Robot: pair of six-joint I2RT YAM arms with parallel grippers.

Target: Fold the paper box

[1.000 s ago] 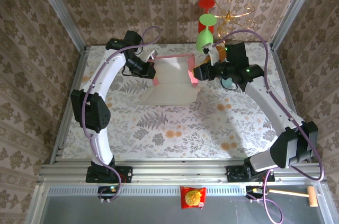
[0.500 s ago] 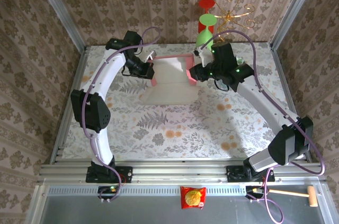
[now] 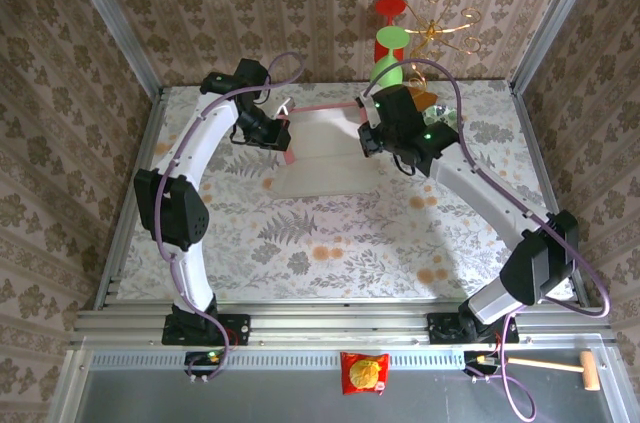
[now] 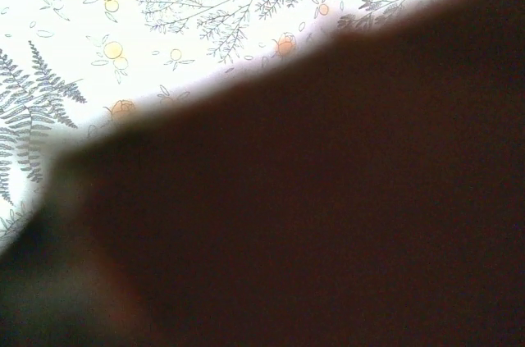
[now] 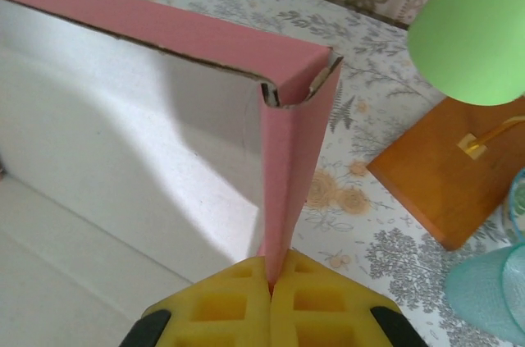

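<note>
The paper box [image 3: 325,148] lies at the back middle of the table, whitish inside, with pink walls raised at its left, back and right. My left gripper [image 3: 282,135] is at the left wall, shut on it as far as the top view tells; something dark and blurred lies close over most of the left wrist view. My right gripper [image 3: 368,136] is at the right wall. In the right wrist view its yellow pads [image 5: 221,306] are shut on the upright pink wall of the paper box [image 5: 291,166], just below the back right corner.
A green and red ornament [image 3: 387,48] stands behind the box; its wooden base [image 5: 439,179] and a teal glass [image 5: 492,289] sit close to the right of my right gripper. A snack packet [image 3: 364,373] and a hammer [image 3: 560,365] lie below the table's front rail.
My right gripper has turned and come a little lower at the box's right wall and closed on it. The left arm has stayed still.
</note>
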